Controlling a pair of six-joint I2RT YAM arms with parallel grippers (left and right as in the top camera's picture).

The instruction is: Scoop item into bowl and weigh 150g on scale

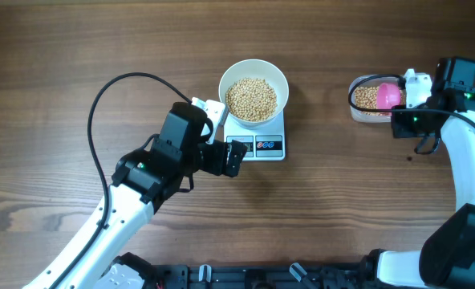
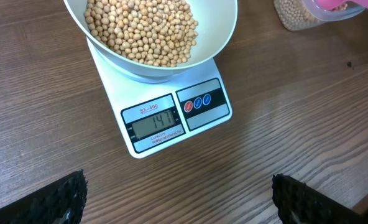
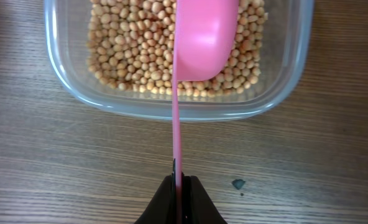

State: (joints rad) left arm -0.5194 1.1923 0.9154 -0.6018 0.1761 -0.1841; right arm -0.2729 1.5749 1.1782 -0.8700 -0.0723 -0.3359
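- Overhead view: the white bowl (image 1: 226, 80) sits on the scale (image 1: 259, 146) near the middle of the wooden surface (image 1: 77, 48), and it is filled with a mound of tan beans (image 1: 251, 99).
- My left end effector (image 1: 238, 158) is just beside the scale's front left corner, with its fingers spread wide and nothing between them.
- Left wrist view: my two dark fingertips (image 2: 56, 199) stand far apart at the bottom corners, with bare wood between them. Ahead of them the scale's display (image 2: 155, 122) reads 147. The bowl overhangs the back of the scale platform.
- Right wrist view: my right end effector (image 3: 183, 186) is pressed together on the thin handle of the pink scoop (image 3: 206, 37), which I see edge-on.
- The scoop's cup lies over more of the same beans inside the clear plastic tub (image 3: 63, 81). I cannot tell whether it touches them.
- The tub is well apart from the scale, toward the right side of the surface.
- A small dark speck (image 3: 238, 184) lies on the wood just beside my right fingers.
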